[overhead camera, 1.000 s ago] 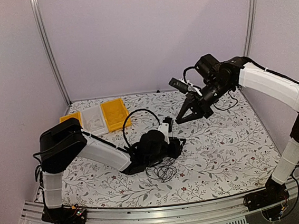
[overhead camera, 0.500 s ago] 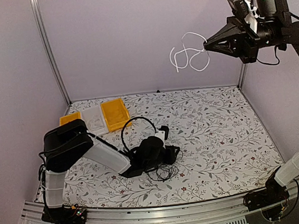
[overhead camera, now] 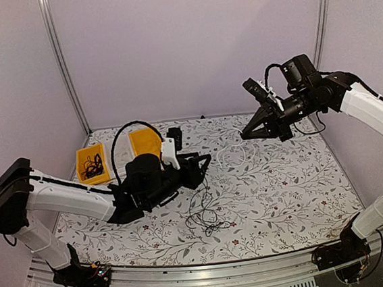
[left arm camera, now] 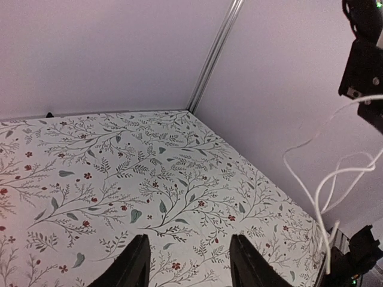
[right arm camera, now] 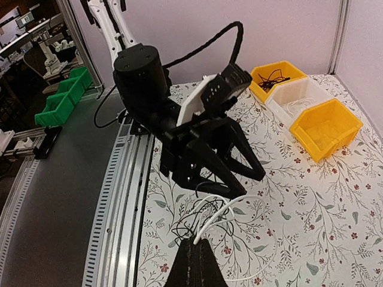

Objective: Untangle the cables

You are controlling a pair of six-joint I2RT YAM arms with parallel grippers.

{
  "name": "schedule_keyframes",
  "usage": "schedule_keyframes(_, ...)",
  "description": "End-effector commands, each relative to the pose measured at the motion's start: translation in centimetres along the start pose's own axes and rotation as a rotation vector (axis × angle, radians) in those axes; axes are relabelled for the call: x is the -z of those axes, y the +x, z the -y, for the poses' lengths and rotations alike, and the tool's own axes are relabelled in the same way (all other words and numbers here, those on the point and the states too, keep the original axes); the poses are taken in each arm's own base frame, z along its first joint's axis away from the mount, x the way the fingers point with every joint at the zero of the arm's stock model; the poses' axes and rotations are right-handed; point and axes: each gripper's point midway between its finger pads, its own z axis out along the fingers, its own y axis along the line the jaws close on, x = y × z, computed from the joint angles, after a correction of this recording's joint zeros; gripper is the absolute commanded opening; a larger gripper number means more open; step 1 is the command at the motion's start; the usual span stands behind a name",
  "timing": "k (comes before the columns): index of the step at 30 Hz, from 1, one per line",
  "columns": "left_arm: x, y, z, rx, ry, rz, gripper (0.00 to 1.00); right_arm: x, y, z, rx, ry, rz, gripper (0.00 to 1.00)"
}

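Black cables point(overhead camera: 206, 218): loose tangle laid on the worktop point(overhead camera: 297, 187) near the left gripper point(overhead camera: 205, 166). Its fingers are held apart, their lower parts cut off in the wrist view. White cable point(right arm camera: 227, 208): pinched in the right gripper point(overhead camera: 244, 137), fingers closed, and barely made out from above.

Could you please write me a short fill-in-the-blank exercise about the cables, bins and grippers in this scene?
The black two-finger right gripper is shut on a thin ____ cable.
The left gripper stands ____, nothing between its fingers.
The loose tangle of thin ____ cables lies on the floral-patterned table.
The plastic bin holding thin black wires is ____.
Missing words: white, open, black, yellow.
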Motion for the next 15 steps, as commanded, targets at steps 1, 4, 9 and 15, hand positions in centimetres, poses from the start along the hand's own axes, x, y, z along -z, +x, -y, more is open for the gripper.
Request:
schedule_keyframes(1, 2.1, -2.8, 0.0, -0.137, -0.023, 0.055, 0.46, -0.1, 1.1, -0.5, 0.051, 0.0, 0.009, 0.0)
schedule_keyframes(4, 2.8, -3.3, 0.9, -0.269, 0.019, 0.027, 0.46, -1.0, 3.0, -0.7, 0.026, -0.041, -0.018, 0.0)
schedule_keyframes(9, 3.5, -2.7, 3.2, -0.47, 0.155, -0.043, 0.47, -2.9, 5.4, -1.7, 0.01, -0.124, -0.073, 0.0)
schedule_keyframes(15, 3.4, -0.8, 4.0, -0.467, 0.228, -0.232, 0.42, -4.1, 6.0, -2.8, 0.015, -0.174, -0.1, 0.0)
